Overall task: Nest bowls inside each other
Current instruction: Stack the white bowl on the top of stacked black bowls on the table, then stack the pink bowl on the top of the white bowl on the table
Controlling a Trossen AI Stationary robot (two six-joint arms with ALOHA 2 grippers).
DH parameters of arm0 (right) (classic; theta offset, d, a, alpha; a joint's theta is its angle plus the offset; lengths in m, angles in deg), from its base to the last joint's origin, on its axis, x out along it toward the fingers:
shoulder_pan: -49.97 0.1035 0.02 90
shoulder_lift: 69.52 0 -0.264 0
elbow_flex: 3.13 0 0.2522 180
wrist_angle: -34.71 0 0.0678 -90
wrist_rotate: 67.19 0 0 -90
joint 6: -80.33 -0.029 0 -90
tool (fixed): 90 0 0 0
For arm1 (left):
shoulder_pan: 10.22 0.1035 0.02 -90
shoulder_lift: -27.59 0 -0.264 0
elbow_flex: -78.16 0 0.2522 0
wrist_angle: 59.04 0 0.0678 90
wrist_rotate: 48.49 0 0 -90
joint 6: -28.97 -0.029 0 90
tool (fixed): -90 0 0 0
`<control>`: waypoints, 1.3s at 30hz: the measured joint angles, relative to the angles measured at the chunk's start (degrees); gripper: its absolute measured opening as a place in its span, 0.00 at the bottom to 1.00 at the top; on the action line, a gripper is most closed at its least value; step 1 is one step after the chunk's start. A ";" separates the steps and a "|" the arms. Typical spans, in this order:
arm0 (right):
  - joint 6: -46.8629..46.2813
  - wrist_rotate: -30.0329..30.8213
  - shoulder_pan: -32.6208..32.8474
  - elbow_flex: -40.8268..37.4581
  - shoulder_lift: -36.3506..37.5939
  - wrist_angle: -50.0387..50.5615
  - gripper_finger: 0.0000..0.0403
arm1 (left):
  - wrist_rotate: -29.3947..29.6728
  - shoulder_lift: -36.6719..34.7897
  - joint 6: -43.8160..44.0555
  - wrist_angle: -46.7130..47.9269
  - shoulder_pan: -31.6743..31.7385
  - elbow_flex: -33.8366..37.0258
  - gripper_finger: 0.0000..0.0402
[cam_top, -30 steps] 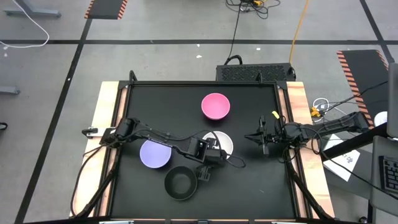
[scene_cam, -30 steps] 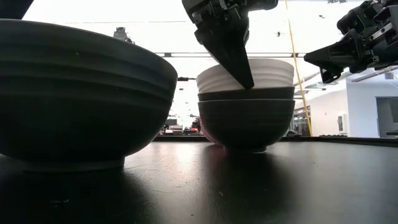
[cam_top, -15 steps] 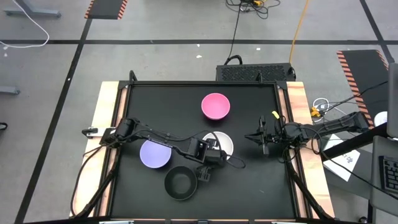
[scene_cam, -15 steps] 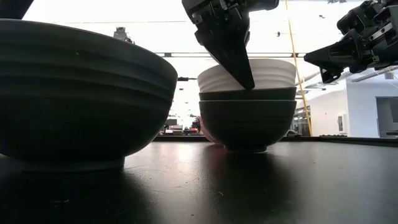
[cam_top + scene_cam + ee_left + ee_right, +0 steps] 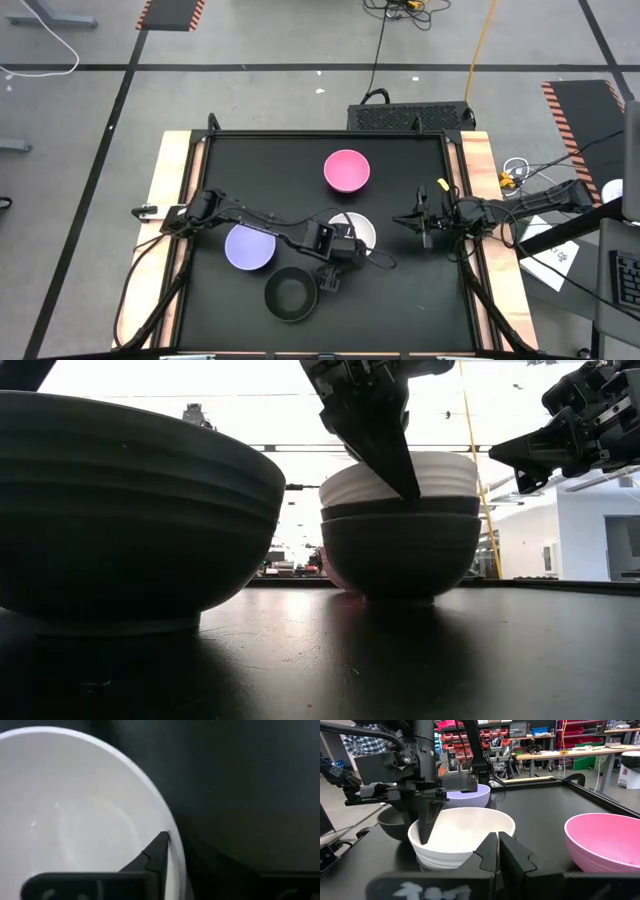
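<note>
The left gripper [image 5: 345, 243] sits over the near rim of the white bowl [image 5: 362, 229] in the middle of the table [image 5: 420, 300]. From above, whether its fingers still pinch that rim or have let go cannot be told. The purple bowl [image 5: 247, 247] lies beside the left arm, a black bowl [image 5: 290, 295] stands alone near the front edge, and the pink bowl [image 5: 347, 170] waits at the back, well apart from the rest. The right gripper [image 5: 424, 224] hovers at the table's right side, away from every bowl.

At table height, the white bowl [image 5: 440, 482] is seated inside a black bowl [image 5: 400, 555], rims close together, so that pair looks nested. A dark finger [image 5: 385, 440] of the left gripper comes down to the white rim. The lone black bowl [image 5: 130, 520] fills the foreground. The right gripper [image 5: 530, 455] hangs above the table, fingers pressed together on nothing.

The left wrist camera shows 1 fingertip [image 5: 160, 851] lying just inside the white bowl's rim [image 5: 160, 815]; the other finger is out of sight, so the grip stays unclear.

The right wrist camera shows its own fingers [image 5: 490, 854] closed and empty, with the white bowl [image 5: 465, 832] ahead, the pink bowl [image 5: 605, 840] beside it and the purple bowl [image 5: 470, 795] behind.

By my judgement, 1 nesting is done; the purple, pink and lone black bowls are left to stack
</note>
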 joint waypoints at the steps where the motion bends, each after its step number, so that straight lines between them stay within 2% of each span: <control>1: 0.00 0.00 0.00 -0.01 0.00 0.00 0.02 | -0.05 0.01 0.15 0.00 0.08 0.00 0.20; 6: 0.00 0.00 0.00 0.00 0.00 0.00 0.02 | -0.16 0.04 0.69 0.00 0.45 0.00 0.30; 10: 0.02 -0.01 0.00 0.00 -0.01 0.02 0.02 | -0.14 -0.37 0.48 0.20 0.59 0.00 0.34; 21: 0.04 -0.02 -0.01 0.00 -0.01 0.02 0.02 | -0.17 -3.28 0.06 0.39 0.62 -0.61 0.34; 28: 0.02 -0.02 -0.01 0.00 -0.01 0.03 0.02 | -3.92 -3.28 -0.01 0.48 0.76 -0.61 0.34; 31: 0.02 -0.02 -0.01 0.00 -0.01 0.04 0.02 | -3.97 -3.28 -0.20 0.50 0.79 -0.61 0.30; 39: -0.06 -0.02 0.00 0.00 -0.02 0.02 0.02 | -4.14 -3.28 0.04 0.77 1.70 -0.61 0.10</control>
